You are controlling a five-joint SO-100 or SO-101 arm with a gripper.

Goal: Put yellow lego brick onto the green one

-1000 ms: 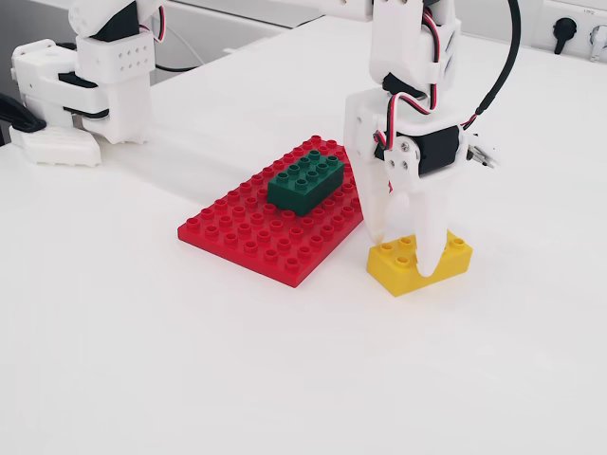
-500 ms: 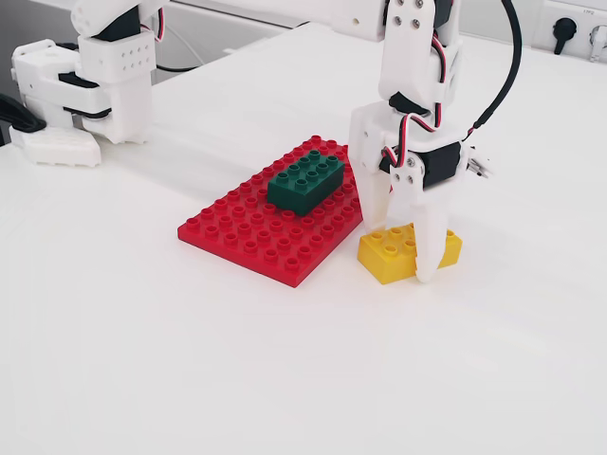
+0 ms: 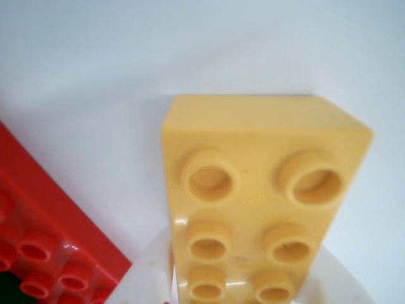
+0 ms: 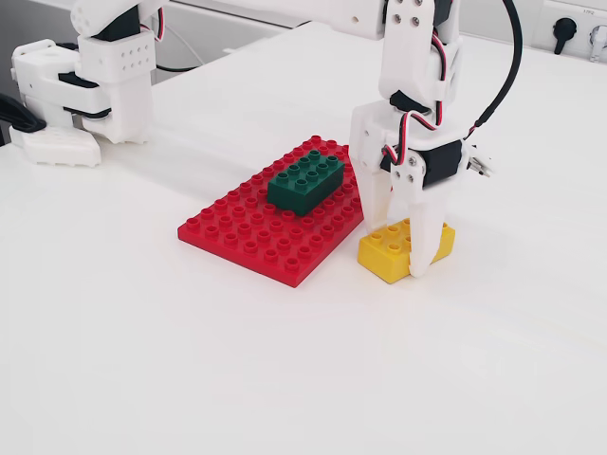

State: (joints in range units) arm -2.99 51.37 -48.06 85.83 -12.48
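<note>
My gripper (image 4: 406,254) stands straight down over the yellow lego brick (image 4: 406,248), which lies studs-up on the white table (image 4: 142,332), just to the right of the red baseplate (image 4: 270,232) in the fixed view and close beside its near right edge; whether brick and plate touch I cannot tell; I judge I have come from above because the brick sits flat and its long sides are the easiest faces to pinch.

In the fixed view one white finger (image 4: 424,242) runs down the brick's near side with its tip close to the table; the other finger is hidden behind, so the brick sits between my jaws; they are set about as wide as the brick, and I cannot tell whether they press on it or only bracket it; the brick looks to be resting on the table, not lifted.

From the wrist view the yellow brick (image 3: 253,202) fills the middle, six studs showing, with a corner of the plate at lower left.

The green one (image 4: 305,180) sits pressed onto the plate's far middle, studs bare, to the left of and beyond my gripper; that clear top is where the yellow brick belongs.
</note>
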